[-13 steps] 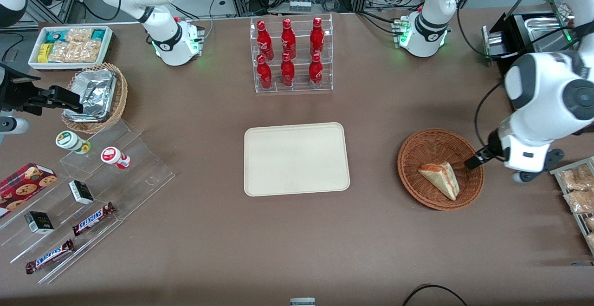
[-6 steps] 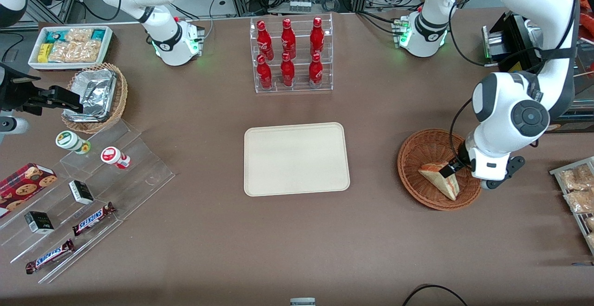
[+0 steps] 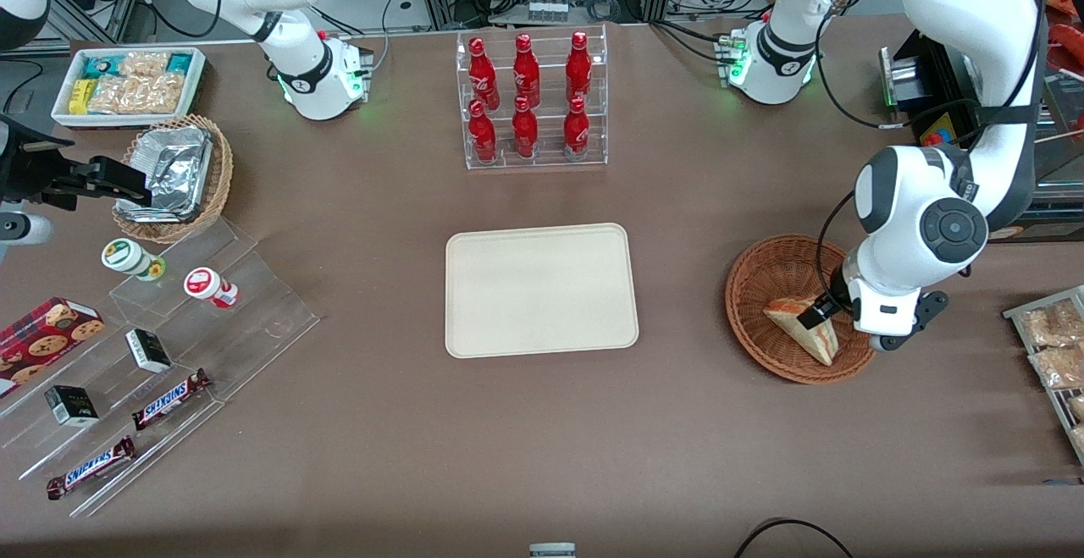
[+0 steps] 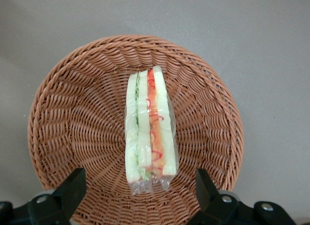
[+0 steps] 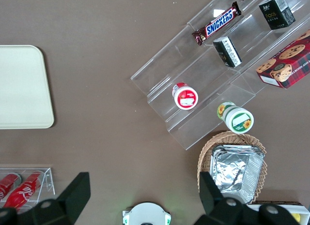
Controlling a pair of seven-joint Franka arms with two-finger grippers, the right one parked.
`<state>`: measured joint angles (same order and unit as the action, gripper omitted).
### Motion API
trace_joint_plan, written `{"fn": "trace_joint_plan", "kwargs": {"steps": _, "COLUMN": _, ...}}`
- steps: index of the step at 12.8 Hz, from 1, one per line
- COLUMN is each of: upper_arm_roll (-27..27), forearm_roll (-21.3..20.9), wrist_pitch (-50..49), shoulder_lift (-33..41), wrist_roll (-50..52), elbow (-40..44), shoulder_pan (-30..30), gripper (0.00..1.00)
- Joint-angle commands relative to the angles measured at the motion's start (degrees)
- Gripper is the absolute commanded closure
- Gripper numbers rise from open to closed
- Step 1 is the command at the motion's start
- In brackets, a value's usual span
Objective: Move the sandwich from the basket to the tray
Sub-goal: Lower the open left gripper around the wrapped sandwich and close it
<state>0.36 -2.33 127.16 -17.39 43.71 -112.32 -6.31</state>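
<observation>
The sandwich (image 3: pixel 803 329) is a wrapped white-bread wedge with orange-red and green filling; it lies in the reddish-brown wicker basket (image 3: pixel 754 287) toward the working arm's end of the table. In the left wrist view the sandwich (image 4: pixel 149 126) lies across the middle of the basket (image 4: pixel 72 118). My left gripper (image 3: pixel 826 314) hovers over the basket well above the sandwich, open, with its black fingers (image 4: pixel 72 186) spread wider than the sandwich and nothing between them. The cream-beige tray (image 3: pixel 540 290) lies bare at the table's middle, also showing in the right wrist view (image 5: pixel 22 87).
A clear rack of red bottles (image 3: pixel 529 101) stands farther from the camera than the tray. A wire rack of snack bags (image 3: pixel 1054 355) sits beside the basket at the table edge. The tan basket of foil containers (image 3: pixel 174 173) and clear stepped shelves with snacks (image 3: pixel 161 355) lie toward the parked arm's end.
My left gripper has swung in from beside the basket's rim to over the sandwich and come down closer to it. The sandwich and basket have not moved.
</observation>
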Motion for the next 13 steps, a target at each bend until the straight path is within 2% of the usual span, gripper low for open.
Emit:
{"fn": "trace_joint_plan", "kwargs": {"steps": 1, "upper_arm_roll": 0.3, "forearm_roll": -1.0, "wrist_pitch": 3.6, "shoulder_lift": -2.0, "wrist_roll": 1.6, "elbow": -0.1, "shoulder_pan": -0.3, "gripper": 0.0}}
{"fn": "trace_joint_plan", "kwargs": {"steps": 13, "upper_arm_roll": 0.3, "forearm_roll": -0.9, "wrist_pitch": 4.9, "shoulder_lift": -6.3, "wrist_roll": 1.5, "elbow": -0.4, "shoulder_pan": -0.4, "gripper": 0.02}}
